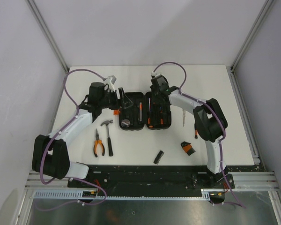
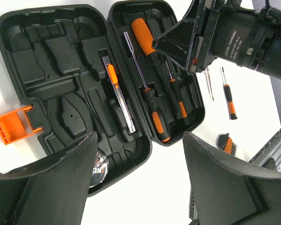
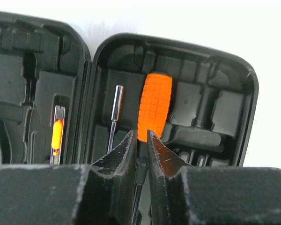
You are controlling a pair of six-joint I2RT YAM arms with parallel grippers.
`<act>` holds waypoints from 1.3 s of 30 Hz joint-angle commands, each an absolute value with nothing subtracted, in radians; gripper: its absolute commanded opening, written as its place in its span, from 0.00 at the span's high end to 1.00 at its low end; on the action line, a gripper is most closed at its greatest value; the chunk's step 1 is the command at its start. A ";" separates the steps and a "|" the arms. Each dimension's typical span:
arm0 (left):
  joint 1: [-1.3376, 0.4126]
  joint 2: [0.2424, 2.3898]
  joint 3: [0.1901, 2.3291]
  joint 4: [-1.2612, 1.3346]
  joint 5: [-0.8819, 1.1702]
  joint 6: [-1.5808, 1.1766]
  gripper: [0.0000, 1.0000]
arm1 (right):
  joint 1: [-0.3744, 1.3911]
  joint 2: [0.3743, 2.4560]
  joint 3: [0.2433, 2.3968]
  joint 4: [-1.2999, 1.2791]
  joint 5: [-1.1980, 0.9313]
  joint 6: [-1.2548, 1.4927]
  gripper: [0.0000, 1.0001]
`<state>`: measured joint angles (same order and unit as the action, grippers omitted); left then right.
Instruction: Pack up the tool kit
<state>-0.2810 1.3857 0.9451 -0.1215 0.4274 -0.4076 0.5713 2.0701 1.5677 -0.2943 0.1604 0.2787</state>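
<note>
Tool kit [image 2: 51, 51] open flat mid-surface [image 1: 131, 79], between both arms, orange latch [image 2: 9, 124] jutting from left side. Right hand [image 3: 140, 138] over right half, fingers nearly shut over dark neck of big screwdriver [image 3: 154, 105] just below orange grip; tool lies in slot. Left hand [image 2: 139, 154] spread wide beside left half, holding nothing. White print on right wrist housing [image 2: 234, 42] reads "DAMIAO"; rest too small. Round shiny item [image 2: 99, 166] in case corner half hidden behind left finger. Pliers [image 1: 99, 145], hammer [image 1: 108, 136] loose on surface.
</note>
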 commanded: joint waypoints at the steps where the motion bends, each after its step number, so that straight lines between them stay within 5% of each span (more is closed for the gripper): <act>1: -0.294 1.347 0.939 -0.095 0.451 -0.372 0.21 | 0.584 2.044 1.607 -0.361 0.187 0.263 0.82; 12: -0.293 1.362 0.936 -0.095 0.442 -0.371 0.22 | 0.593 2.059 1.602 -0.448 0.177 0.279 0.98; 29: -0.294 1.368 0.932 -0.095 0.431 -0.370 0.22 | 0.592 2.130 1.622 -0.479 0.103 0.279 0.87; 39: -0.293 1.377 0.934 -0.095 0.432 -0.370 0.22 | 0.582 2.193 1.611 -0.510 0.090 0.304 0.99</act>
<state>-0.2859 1.3819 0.9440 -0.1215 0.4297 -0.3988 0.5812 2.1071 1.6199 -0.4446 0.1226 0.2859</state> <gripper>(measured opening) 0.779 0.035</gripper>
